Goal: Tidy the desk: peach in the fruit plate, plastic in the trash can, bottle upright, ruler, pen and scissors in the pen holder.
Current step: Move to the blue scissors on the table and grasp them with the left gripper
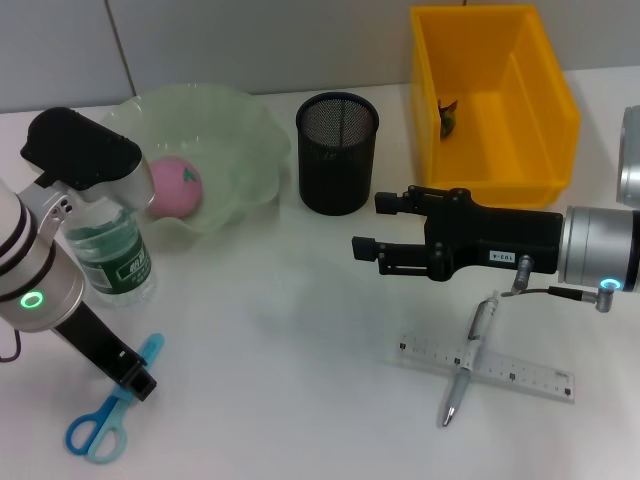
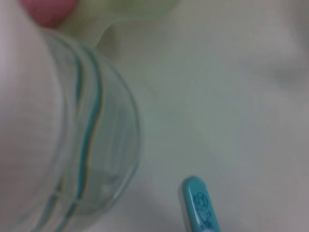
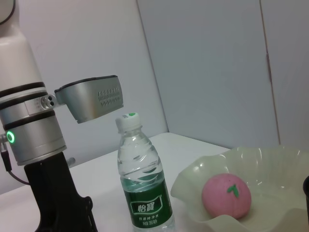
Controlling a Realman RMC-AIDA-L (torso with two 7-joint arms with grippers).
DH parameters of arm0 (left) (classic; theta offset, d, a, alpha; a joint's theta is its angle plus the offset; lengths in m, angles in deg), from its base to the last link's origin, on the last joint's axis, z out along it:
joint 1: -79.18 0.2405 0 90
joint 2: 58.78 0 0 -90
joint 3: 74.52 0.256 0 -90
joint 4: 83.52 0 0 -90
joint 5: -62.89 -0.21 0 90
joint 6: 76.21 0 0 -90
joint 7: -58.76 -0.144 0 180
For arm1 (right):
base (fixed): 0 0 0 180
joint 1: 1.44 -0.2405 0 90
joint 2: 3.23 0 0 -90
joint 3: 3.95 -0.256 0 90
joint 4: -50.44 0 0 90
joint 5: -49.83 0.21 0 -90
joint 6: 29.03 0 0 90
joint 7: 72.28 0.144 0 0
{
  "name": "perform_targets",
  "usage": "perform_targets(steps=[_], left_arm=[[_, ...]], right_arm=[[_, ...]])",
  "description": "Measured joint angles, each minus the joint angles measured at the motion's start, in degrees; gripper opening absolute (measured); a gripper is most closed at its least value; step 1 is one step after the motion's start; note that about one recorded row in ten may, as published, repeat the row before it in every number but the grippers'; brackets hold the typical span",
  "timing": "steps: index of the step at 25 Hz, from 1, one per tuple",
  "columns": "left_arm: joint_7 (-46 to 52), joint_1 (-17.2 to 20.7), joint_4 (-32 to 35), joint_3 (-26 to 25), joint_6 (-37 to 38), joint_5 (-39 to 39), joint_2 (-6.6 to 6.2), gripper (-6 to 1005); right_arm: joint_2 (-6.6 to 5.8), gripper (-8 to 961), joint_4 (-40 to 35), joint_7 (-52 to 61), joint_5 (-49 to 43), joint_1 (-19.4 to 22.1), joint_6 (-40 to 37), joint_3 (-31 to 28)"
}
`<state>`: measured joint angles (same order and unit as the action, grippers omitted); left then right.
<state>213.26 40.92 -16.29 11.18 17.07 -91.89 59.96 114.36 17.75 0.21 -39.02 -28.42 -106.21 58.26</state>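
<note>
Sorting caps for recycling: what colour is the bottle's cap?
White, with a green spot on top; the bottle shows best in the right wrist view.

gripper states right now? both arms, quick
Left gripper: low by the blue plastic scissors, fingers' state cannot be told.
Right gripper: open, holding nothing, above the white desk.

You're seeing the peach point(image 1: 176, 186) sitting in the fruit plate point(image 1: 250, 130), the bottle point(image 1: 115, 258) standing upright, the pen point(image 1: 468, 360) lying across the ruler point(image 1: 530, 378), the scissors point(image 1: 105, 418) lying flat, and possibly plastic point(image 1: 448, 116) resting in the trash can point(image 1: 545, 70).
</note>
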Motion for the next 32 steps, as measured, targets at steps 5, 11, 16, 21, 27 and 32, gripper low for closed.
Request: perform_targets(steps=[5,11,16,21,27,32], left_arm=[[-0.4,-0.4,-1.5,0.0,-0.7,0.0,0.00,496],[-0.5,-0.7,-2.2,0.0,-1.1,0.0,0.00,489],[-0.5,-0.7,-2.2,0.0,-1.4,0.0,0.00,484],[-0.6,-0.7,-2.2,0.0,-1.8,0.0,0.00,478],[-0.6,-0.9,-2.2,0.0,-2.1,0.0,0.00,456],[-0.6,-1.5,-3.7,0.0,-2.3,0.0,0.00,421]], right_arm=[[0.00,760,0.0,0.0,0.0,0.0,0.0,0.0],[0.00,760,0.0,0.1,0.0,-0.1,0.0,0.0],[0.00,759,0.0,0.1,0.0,-0.1,0.0,0.0],[0.00,759,0.0,0.1,0.0,-0.1,0.1,-0.1],[0.00,759,0.0,0.1,0.0,-0.1,0.2,-0.1],[0.00,759,0.0,0.1,0.0,-0.1,0.2,-0.1]])
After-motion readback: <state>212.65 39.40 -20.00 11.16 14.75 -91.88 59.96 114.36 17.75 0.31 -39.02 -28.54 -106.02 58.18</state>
